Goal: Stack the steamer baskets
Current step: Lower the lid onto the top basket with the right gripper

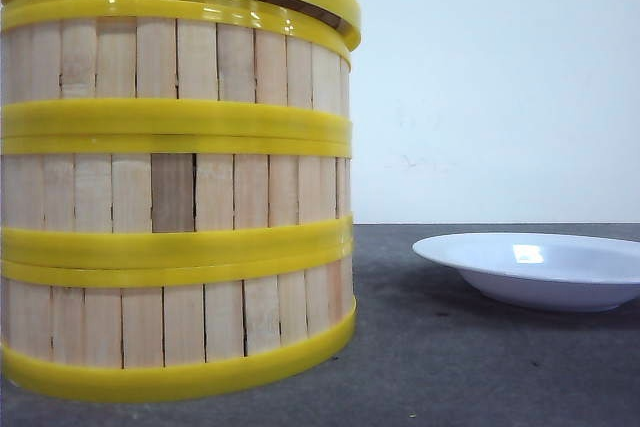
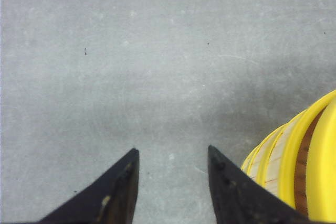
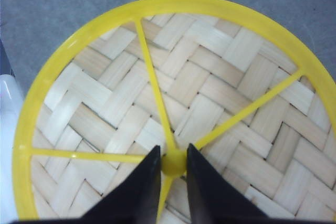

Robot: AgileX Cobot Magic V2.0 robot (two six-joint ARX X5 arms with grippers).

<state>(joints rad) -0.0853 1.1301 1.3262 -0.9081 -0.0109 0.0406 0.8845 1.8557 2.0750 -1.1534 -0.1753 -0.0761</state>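
The three steamer baskets (image 1: 175, 197) stood one on top of another on the dark grey worktop (image 1: 450, 367), at the left side in the front view, very close to that camera. Each basket showed pale upright slats between yellow rims, and the rims of neighbouring baskets met each other. On top of the stack lay the woven lid (image 3: 178, 108), its yellow rim sitting a little tilted over the highest basket. To the right of the stack, apart from it, a white plate (image 1: 540, 269) rested on the worktop.

The right end effector (image 3: 173, 163) was above the centre of the lid. Its two dark fingers (image 3: 139, 192) were close to each other, one on each side of the small yellow knob (image 3: 173, 162) where the yellow spokes come together. They seemed to pinch the knob.

The left end effector (image 2: 170, 163) hung over bare grey worktop, just beside the stack, whose yellow rims showed at the edge of its wrist view. Its fingers were spread apart and held nothing between them.
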